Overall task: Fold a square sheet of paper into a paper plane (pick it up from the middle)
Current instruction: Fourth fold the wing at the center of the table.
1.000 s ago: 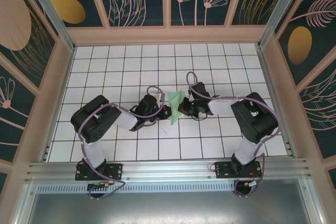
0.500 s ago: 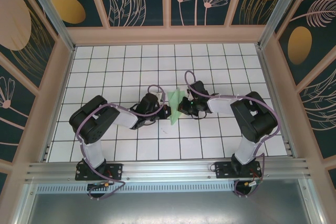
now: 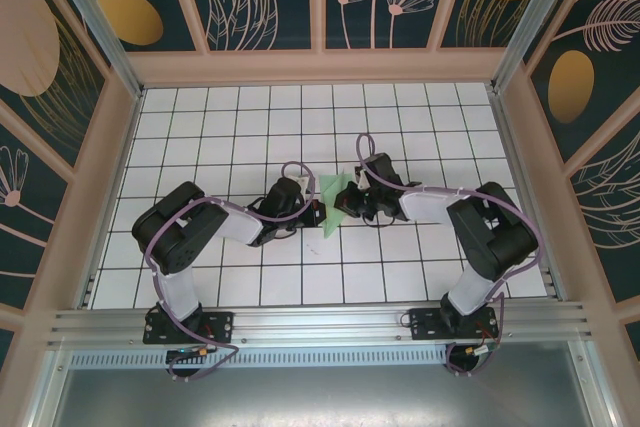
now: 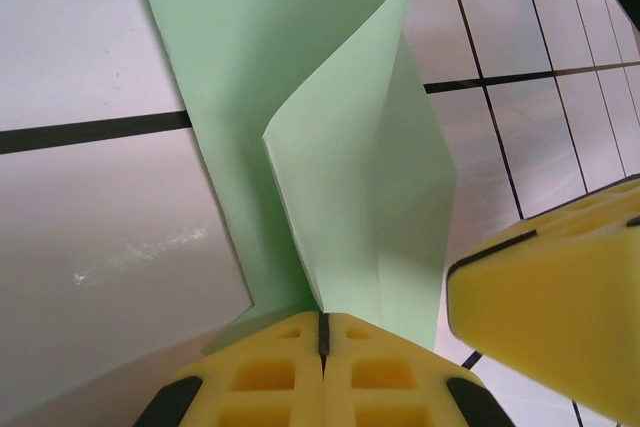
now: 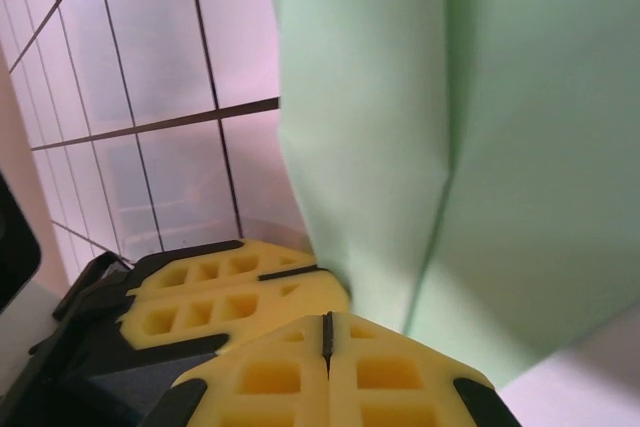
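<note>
Left tool pinches shut on the square sheet of paper, and right tool is clamped on it from the opposite side. The part-folded sheet is held between them over the middle of the bench. For a clean crease, I'd move both pinches together, no tugging apart. Long axis runs roughly far-to-near; no clear nose yet.

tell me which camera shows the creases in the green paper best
Left wrist view: the square sheet of paper is close up, its curl and sharp crease running down to the shut left gripper. The right wrist view gives a flatter stretch with one faint crease; the top external view, a small green shape.
</note>
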You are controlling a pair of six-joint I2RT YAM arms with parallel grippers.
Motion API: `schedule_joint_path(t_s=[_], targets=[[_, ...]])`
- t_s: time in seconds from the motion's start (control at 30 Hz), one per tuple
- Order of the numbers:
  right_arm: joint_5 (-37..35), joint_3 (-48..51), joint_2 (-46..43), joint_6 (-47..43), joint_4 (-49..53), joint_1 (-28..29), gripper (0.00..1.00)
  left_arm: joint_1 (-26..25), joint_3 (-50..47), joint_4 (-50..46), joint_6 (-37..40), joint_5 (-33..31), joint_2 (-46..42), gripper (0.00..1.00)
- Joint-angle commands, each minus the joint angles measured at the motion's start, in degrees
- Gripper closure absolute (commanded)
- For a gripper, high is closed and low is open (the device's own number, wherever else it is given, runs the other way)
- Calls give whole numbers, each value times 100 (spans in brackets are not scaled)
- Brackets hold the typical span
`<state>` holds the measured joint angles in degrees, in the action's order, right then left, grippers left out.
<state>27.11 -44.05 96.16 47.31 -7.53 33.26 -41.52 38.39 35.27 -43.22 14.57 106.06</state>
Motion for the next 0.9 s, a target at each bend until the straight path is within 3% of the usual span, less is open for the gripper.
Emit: schedule_joint_path(t_s=[0.0,0.33,0.63,0.87], targets=[[122,81,235,191,-254,108,96,87,1,-737,183,-380,353,100],[9,125,624,172,-293,136,96,82,37,-846,183,-433,364,100],[138,506,-208,218,-496,146,95,75,46,-872,156,-455,386,100],[459,822,-138,497,-1144,279,95,86,55,-859,161,-411,414,100]])
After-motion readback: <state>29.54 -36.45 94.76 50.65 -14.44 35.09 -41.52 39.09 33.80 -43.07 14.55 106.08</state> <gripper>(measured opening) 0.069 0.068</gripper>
